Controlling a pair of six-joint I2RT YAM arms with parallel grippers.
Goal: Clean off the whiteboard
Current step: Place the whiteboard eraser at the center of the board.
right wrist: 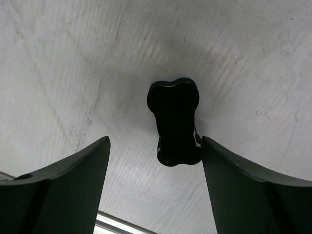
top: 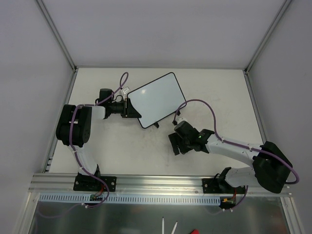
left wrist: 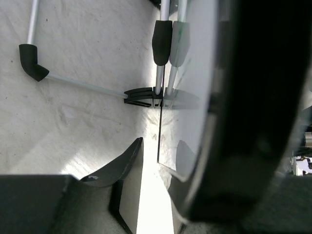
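Fingers [right wrist: 63, 185] of the right gripper [right wrist: 155, 141] stand wide around the eraser [right wrist: 174, 122]; the left gripper [top: 131, 108], narrowly parted, straddles the left edge of the whiteboard [top: 158, 97].

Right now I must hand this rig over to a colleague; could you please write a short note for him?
Left gripper: slightly open, one finger on either side of the whiteboard edge.
Right gripper: open, above the black eraser, which lies free on the table.
Done: the board's face shows no marks from above.
Left: probably only to draw both arms back.
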